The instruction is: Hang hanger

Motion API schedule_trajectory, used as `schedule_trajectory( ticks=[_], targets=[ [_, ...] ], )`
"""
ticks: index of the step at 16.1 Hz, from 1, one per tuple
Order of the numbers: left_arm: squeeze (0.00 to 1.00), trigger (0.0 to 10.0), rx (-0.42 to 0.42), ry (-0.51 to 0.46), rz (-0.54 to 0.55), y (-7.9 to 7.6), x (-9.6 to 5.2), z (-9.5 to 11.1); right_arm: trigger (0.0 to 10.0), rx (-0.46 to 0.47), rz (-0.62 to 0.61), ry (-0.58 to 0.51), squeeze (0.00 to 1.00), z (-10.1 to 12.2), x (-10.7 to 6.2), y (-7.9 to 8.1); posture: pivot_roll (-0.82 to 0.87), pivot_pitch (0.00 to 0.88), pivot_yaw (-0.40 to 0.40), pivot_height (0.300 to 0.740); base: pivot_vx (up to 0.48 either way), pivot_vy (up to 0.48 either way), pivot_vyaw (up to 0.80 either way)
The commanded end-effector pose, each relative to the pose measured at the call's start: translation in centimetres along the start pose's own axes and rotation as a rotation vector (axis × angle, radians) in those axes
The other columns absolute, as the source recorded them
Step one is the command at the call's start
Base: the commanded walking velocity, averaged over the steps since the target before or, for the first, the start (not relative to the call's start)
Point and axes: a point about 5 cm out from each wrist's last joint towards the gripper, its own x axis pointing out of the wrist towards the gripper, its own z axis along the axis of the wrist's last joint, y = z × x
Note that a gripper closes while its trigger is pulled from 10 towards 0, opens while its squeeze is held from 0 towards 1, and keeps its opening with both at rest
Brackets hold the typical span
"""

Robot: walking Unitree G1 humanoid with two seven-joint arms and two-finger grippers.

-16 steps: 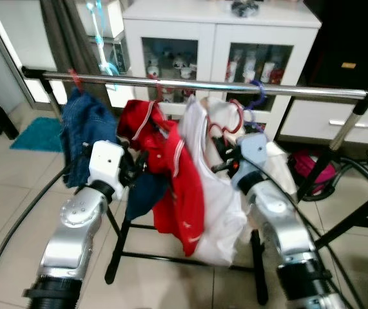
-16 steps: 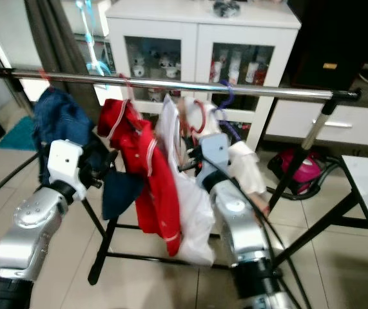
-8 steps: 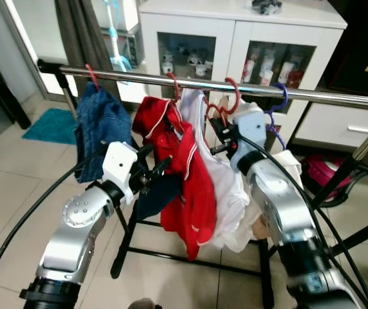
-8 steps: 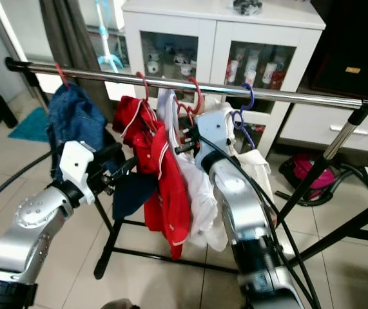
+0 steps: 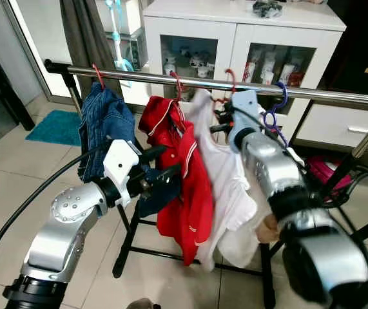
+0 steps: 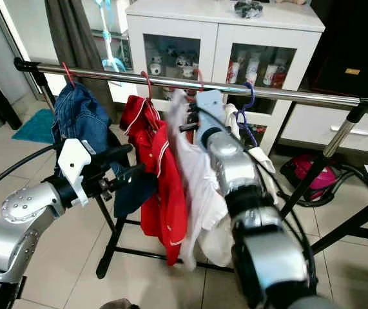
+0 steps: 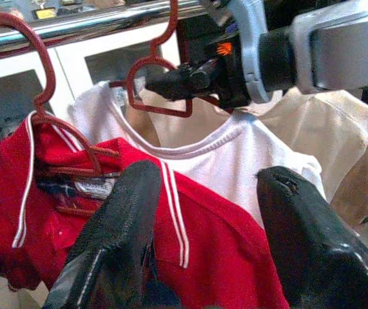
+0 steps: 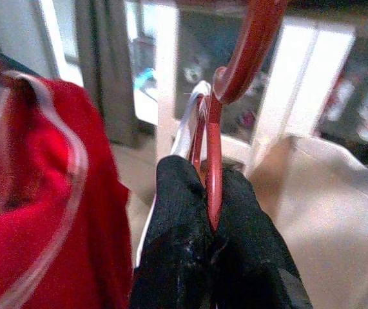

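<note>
A steel rail (image 5: 138,76) crosses the rack at chest height. My right gripper (image 5: 219,122) is shut on a red hanger (image 8: 214,161) that carries a white shirt (image 5: 225,180). The hanger's hook (image 5: 232,80) reaches up to the rail; I cannot tell whether it rests on it. My left gripper (image 5: 173,158) stands open just in front of a red shirt (image 5: 187,180), which hangs from its own red hanger (image 7: 42,84). Nothing lies between the left fingers (image 7: 125,219).
Blue jeans (image 5: 103,119) hang at the rail's left end, and a purple hanger (image 5: 277,106) with a beige garment (image 7: 345,148) hangs to the right. Behind stands a white glass-door cabinet (image 5: 242,26). On the floor are a pink vacuum cleaner, a teal mat (image 5: 51,125) and black rack legs (image 5: 125,244).
My right gripper has moved the hanger with the white shirt at about the same height. The left gripper has risen a little. The camera has shifted too.
</note>
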Motion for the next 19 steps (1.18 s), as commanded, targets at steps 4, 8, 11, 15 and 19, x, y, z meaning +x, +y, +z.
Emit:
schedule_trajectory(
  ticks=[4,8,11,15,19],
  targets=[
    [0.00,10.0,0.014,0.020,-0.039,-0.3,-0.4,0.3,10.0,0.034,-0.070,0.100,0.00,-1.2,0.3,-2.1,0.05,0.000,0.023,0.740,0.000,0.000,0.00],
    [0.00,10.0,0.017,0.038,-0.049,-0.3,-0.6,0.2,10.0,0.028,-0.076,0.166,0.00,-2.8,0.1,-2.7,0.06,0.000,0.023,0.740,0.000,0.000,0.00],
    [0.00,10.0,0.022,0.048,-0.048,-0.2,-0.6,0.2,10.0,0.043,-0.055,0.155,0.00,-2.8,0.2,-2.6,0.06,0.000,0.026,0.740,0.000,0.000,0.00],
    [0.00,10.0,-0.027,0.005,0.030,0.1,-0.4,0.2,10.0,-0.014,-0.029,0.088,1.00,-1.7,0.2,-3.0,0.06,0.000,0.023,0.740,0.000,0.000,0.00],
    [0.00,10.0,-0.137,-0.014,0.277,0.4,-0.8,-1.5,10.0,0.055,0.103,-0.119,1.00,-0.6,-1.5,-3.4,0.04,0.000,0.031,0.740,0.000,0.000,0.00]
  ],
)
